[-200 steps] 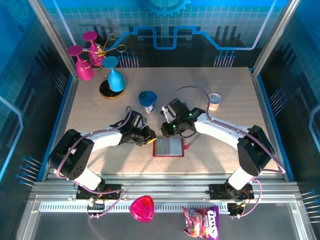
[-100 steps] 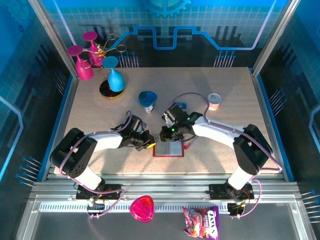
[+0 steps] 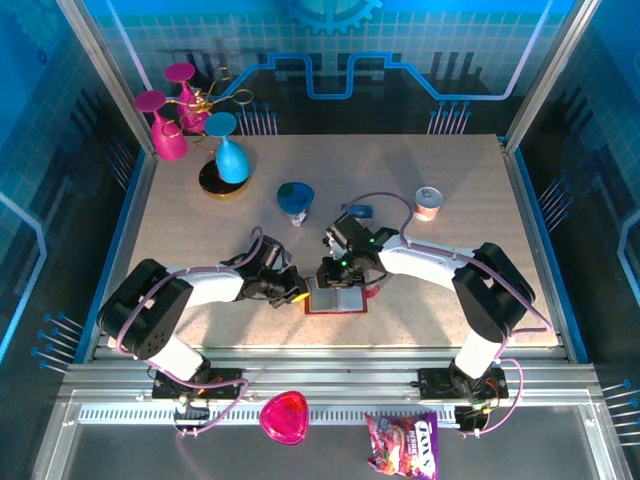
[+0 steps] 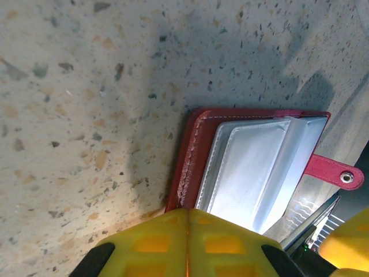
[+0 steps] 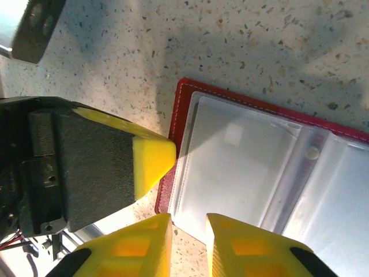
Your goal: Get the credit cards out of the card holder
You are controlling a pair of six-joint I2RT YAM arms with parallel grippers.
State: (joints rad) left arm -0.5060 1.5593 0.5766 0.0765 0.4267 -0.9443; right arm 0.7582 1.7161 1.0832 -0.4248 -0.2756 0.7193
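I am seeing the small dark red leather-like bifold card holder [image 3: 337, 297] lying open, pale grey pockets up, toward the front of the speckled tabletop [image 3: 190, 225]. The left gripper [image 4: 187, 214] is pressing its yellow fingers together right at the holder's left edge. The right gripper [image 5: 189, 222] is hovering over the pockets, fingers slightly apart, visibly clamping nothing.
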